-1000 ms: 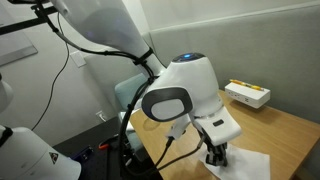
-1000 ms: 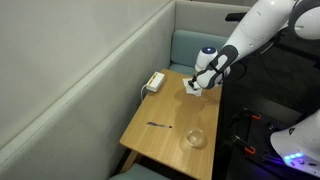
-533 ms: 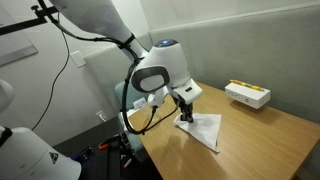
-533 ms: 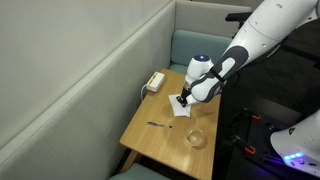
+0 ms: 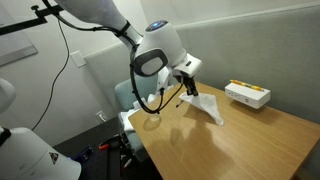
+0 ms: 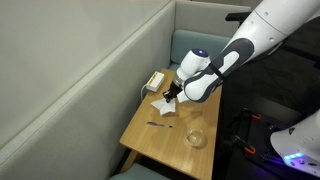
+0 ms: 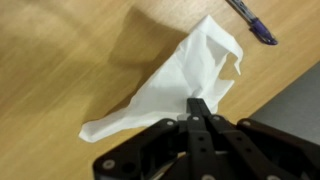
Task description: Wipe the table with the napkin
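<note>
No legible text or labels.

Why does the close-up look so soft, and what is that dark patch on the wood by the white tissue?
Wrist view: the dark patch is a soft shadow on the table beside the napkin; the tool is close to the lens, dark and fuzzy; the pen looks blurred. In an exterior view, the napkin is bright, with little detail.

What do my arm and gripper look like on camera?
The arm is glossy white with rounded shells, a dark oval joint panel and a blue light on top. A black cable loops beside it. The gripper is matte black and angular.
</note>
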